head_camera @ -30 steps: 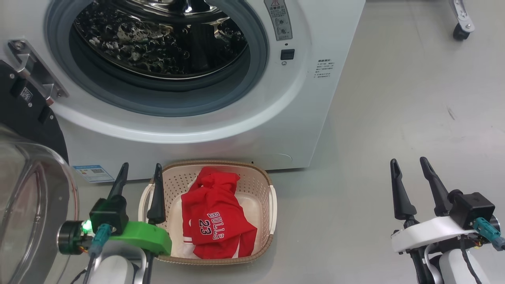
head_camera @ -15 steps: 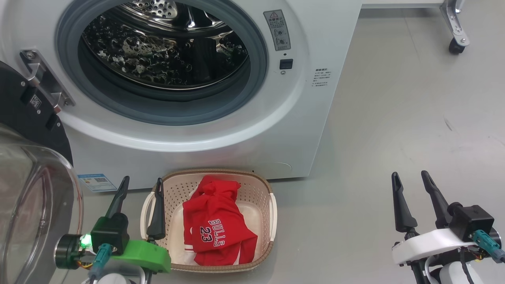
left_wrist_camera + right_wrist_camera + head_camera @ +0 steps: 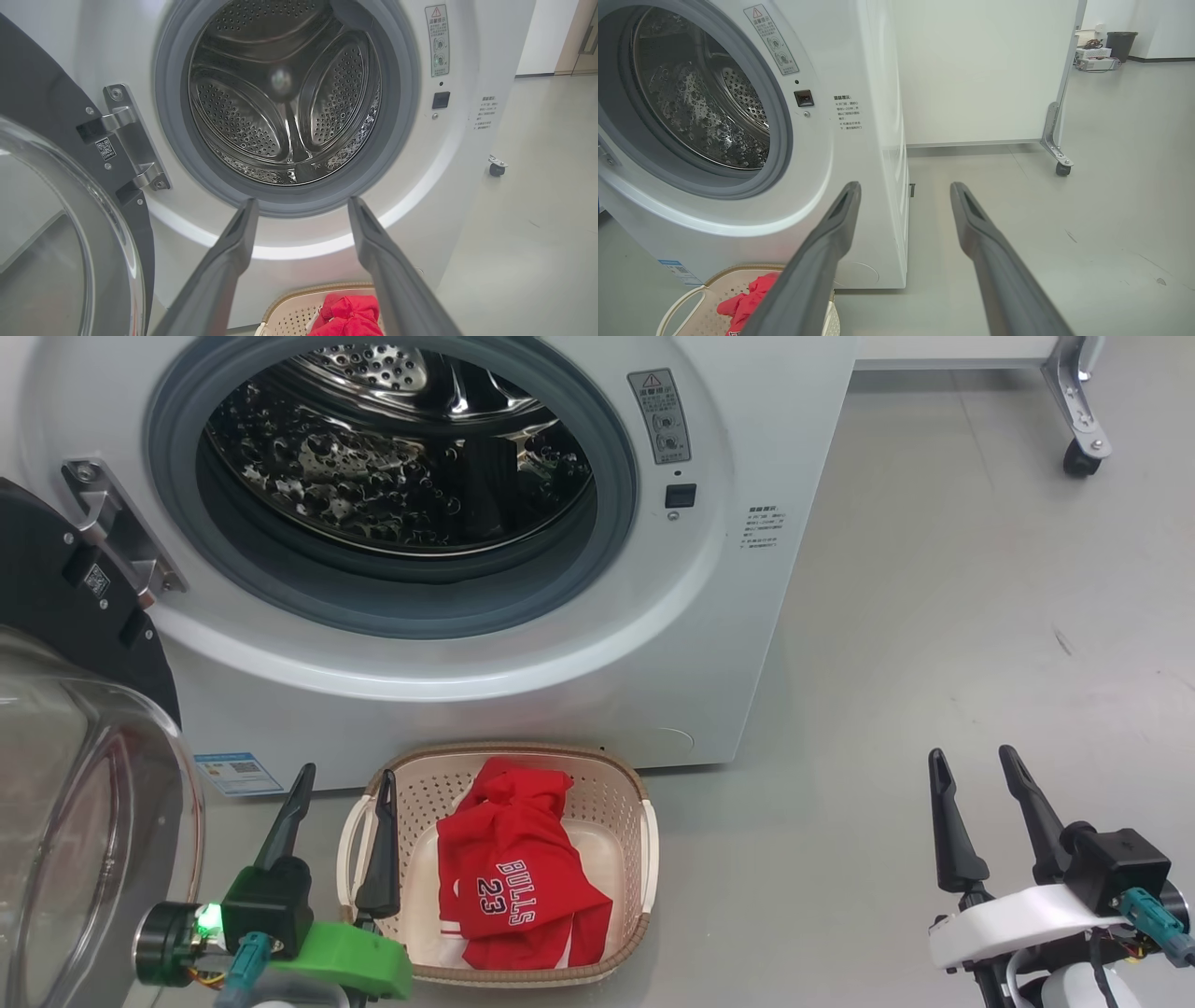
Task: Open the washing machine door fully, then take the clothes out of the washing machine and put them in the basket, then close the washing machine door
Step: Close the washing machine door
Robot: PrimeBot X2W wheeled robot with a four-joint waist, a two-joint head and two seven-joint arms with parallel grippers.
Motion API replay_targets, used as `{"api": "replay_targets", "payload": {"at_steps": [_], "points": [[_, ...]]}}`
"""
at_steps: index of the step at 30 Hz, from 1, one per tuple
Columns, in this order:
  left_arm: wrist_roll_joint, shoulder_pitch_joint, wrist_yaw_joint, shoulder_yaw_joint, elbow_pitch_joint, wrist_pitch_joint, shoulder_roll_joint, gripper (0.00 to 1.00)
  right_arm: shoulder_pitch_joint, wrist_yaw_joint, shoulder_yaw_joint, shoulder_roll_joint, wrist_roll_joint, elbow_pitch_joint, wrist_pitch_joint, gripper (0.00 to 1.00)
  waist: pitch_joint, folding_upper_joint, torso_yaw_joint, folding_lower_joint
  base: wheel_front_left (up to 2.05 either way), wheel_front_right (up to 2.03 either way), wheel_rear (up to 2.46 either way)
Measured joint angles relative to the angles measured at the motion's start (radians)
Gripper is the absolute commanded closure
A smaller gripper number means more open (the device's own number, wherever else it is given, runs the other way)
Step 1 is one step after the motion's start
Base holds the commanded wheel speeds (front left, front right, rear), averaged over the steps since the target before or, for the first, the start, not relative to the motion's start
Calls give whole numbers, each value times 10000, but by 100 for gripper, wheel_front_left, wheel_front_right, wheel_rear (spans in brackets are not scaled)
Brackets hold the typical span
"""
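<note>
Left gripper [image 3: 346, 771] and right gripper [image 3: 971, 752] are both wide open and hold nothing. In the head view one dark finger of the left gripper crosses the left handle of the basket. The right gripper hangs over bare floor, well apart from everything.

The red jersey [image 3: 513, 877] lies crumpled in the basket [image 3: 611, 793], with "BULLS 23" showing on top. The basket is small and made of cream plastic full of little holes. It has a brown woven-look rim and white side handles. It sits on the floor just in front of the washing machine [image 3: 728, 616].

The washing machine is big, white and smooth. Its round mouth has a grey rubber ring [image 3: 583, 569]. Behind the ring is the shiny steel drum [image 3: 280, 93], dotted with holes. The door [image 3: 65, 784] stands swung open on the left. It has a bulging clear glass bowl and a black inner frame, and a silver metal hinge [image 3: 121, 537] holds it. A small blue sticker [image 3: 238, 773] sits low on the front.

The floor [image 3: 934, 616] is grey and smooth with a few dark marks. Behind the washer stands a white panel [image 3: 980, 70] on a metal leg with a small black wheel [image 3: 1080, 457]. Far off, a dark bin [image 3: 1119, 44] stands by the wall.
</note>
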Motion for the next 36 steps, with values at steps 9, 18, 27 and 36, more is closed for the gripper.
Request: {"api": "replay_targets", "payload": {"at_steps": [9, 18, 27, 36], "points": [[2, 152, 12, -2, -295, 140, 10, 0, 163, -2, 8, 4, 0, -38, 48, 0, -63, 0, 40, 0, 0, 0, 0], [25, 250, 12, -2, -552, 270, 31, 0, 172, -15, 27, 6, 0, -113, 88, 0, -120, 0, 38, 0, 0, 0, 0], [186, 397, 15, 8, -717, 407, 48, 0, 203, -17, 36, 4, 0, -151, 161, 0, -183, 0, 53, 0, -1, 1, 0], [201, 449, 44, -19, -840, 522, 52, 0, 293, -27, 48, 6, 0, -165, 165, 0, -319, 0, 92, 0, -25, 25, 0]]}}
